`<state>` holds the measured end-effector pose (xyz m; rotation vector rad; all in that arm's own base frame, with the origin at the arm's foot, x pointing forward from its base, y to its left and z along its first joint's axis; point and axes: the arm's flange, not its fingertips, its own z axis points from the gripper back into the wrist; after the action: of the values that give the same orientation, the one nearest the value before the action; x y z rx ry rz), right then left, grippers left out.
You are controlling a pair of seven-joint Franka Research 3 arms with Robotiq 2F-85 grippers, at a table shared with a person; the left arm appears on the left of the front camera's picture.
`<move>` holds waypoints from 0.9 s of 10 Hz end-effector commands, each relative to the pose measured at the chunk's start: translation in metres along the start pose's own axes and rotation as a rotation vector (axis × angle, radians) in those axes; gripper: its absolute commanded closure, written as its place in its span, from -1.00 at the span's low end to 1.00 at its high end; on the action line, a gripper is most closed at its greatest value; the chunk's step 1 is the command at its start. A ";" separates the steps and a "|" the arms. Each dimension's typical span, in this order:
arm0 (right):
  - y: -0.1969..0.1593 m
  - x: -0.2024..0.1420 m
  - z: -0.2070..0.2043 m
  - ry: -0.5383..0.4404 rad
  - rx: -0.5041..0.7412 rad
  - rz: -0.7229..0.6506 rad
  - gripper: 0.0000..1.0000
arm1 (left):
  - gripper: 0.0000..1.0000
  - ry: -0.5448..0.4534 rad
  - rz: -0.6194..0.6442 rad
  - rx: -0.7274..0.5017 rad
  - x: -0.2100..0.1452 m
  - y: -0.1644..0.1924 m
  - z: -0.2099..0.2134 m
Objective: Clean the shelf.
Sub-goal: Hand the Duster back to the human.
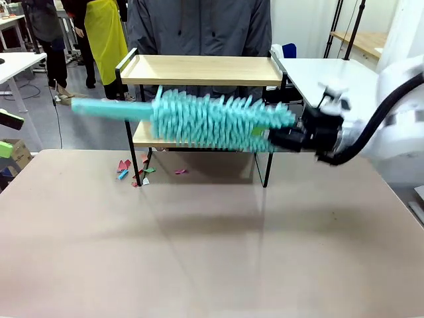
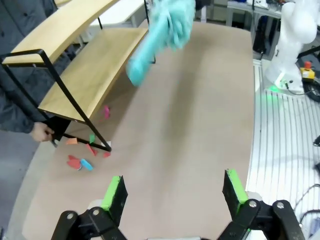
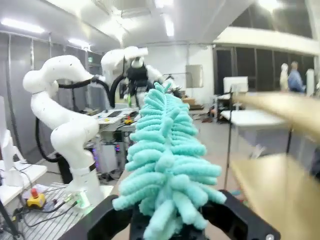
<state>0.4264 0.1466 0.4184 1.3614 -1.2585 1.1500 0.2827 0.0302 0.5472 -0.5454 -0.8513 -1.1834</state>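
The shelf stands at the table's far side, two light wooden boards in a thin black frame. My right gripper is shut on a teal fluffy duster, held level in front of the lower board and blurred. The duster rises straight out of my right gripper in the right wrist view, with the shelf boards to its right. My left gripper hangs open above the table with nothing in it; its view has the shelf and the duster ahead.
Small coloured paper scraps lie on the table by the shelf's left legs, the scraps also near its foot in the left wrist view. A person stands behind the shelf, one hand on its frame. The tan table spreads in front.
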 end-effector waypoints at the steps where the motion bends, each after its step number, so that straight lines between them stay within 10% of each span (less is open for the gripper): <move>1: 0.024 0.071 -0.003 0.022 -0.154 0.123 0.66 | -1.00 -0.025 -0.011 0.007 0.000 0.003 0.002; 5: 0.046 0.186 0.038 -0.019 -0.525 0.256 0.66 | -1.00 -0.025 -0.011 0.007 0.000 0.003 0.002; 9: 0.065 0.222 0.115 -0.074 -1.066 0.365 0.66 | -1.00 -0.025 -0.011 0.007 0.000 0.003 0.002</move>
<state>0.3783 -0.0098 0.6272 0.4751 -1.7601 0.5547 0.2831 0.0322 0.5481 -0.5418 -0.8559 -1.1708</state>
